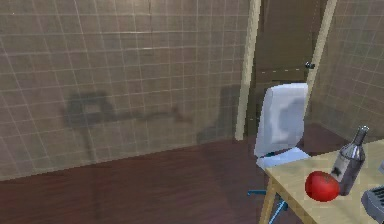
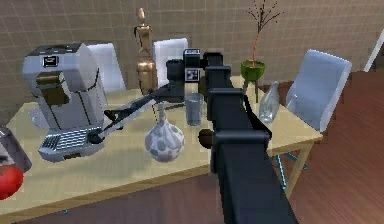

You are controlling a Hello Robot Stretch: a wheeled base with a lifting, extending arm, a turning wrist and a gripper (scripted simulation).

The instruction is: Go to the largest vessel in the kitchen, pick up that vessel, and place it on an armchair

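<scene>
On the wooden table (image 2: 120, 170) stand several vessels: a round white vase (image 2: 163, 141) with grey spots near the middle, a tall bronze vase (image 2: 146, 55) at the back, a grey cup (image 2: 193, 106) and a clear flask (image 2: 268, 101). My arm (image 2: 235, 150) rises over the table from the bottom edge. The gripper (image 2: 113, 118) reaches left from it, its thin fingers (image 2: 145, 103) lying in front of the coffee machine (image 2: 65, 95) and to the left of the round vase. I cannot tell whether it holds anything.
White chairs (image 2: 318, 88) ring the table, one (image 1: 281, 121) before a brown door (image 1: 286, 55). A red apple (image 1: 322, 185) and a grey bottle (image 1: 351, 160) sit at the table's corner (image 1: 300, 180). A twig plant in a green pot (image 2: 254, 68) stands at the back. A tiled wall (image 1: 120, 80) is ahead.
</scene>
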